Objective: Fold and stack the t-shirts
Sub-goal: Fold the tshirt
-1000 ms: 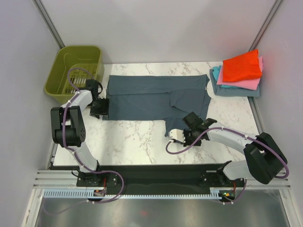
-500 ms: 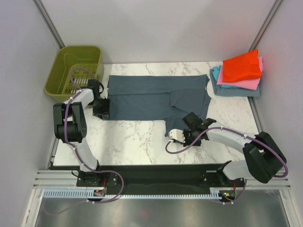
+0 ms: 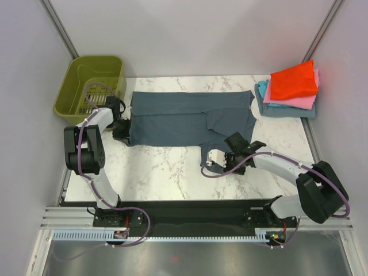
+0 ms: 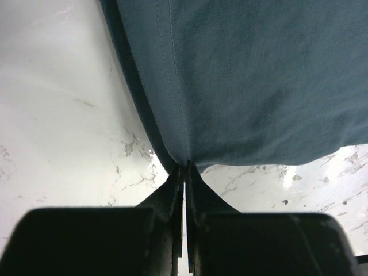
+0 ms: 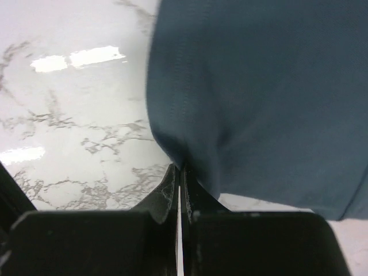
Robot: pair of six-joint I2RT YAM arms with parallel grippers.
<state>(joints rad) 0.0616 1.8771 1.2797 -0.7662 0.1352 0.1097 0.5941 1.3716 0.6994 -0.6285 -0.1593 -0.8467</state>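
Top external view: the slate blue-grey t-shirt [image 3: 190, 118] lies spread flat across the middle of the white marble table [image 3: 167, 169], its long side running left to right. One flap is folded over near its right end, and a narrower part reaches down toward the near edge. The left gripper [image 3: 124, 133] sits at the shirt's left edge, near the lower corner. The right gripper [image 3: 207, 161] is at the tip of that lower part, on the shirt's near side.

In the left wrist view the dark jaws of the left gripper [image 4: 185, 170] are pressed together. A fold of the slate blue-grey t-shirt [image 4: 253, 80] gathers to a point right between them (a stitched hem runs down into the pinch). The right wrist view shows much the same. The right gripper [image 5: 179, 170] has its jaws closed tight on the rounded edge of the slate blue-grey t-shirt [image 5: 259, 98], with bare marble to the left of the cloth.

At the far right corner of the table, well apart from both arms, four folded shirts lie in a pile. The red-orange t-shirt [image 3: 293, 80] is on top, the pink t-shirt [image 3: 306, 100] under it, the teal blue t-shirt [image 3: 265, 92] beneath those, and a slate blue-grey one at the bottom. The olive-green basket [image 3: 96, 58] stands off the far left corner, just beyond the left arm.
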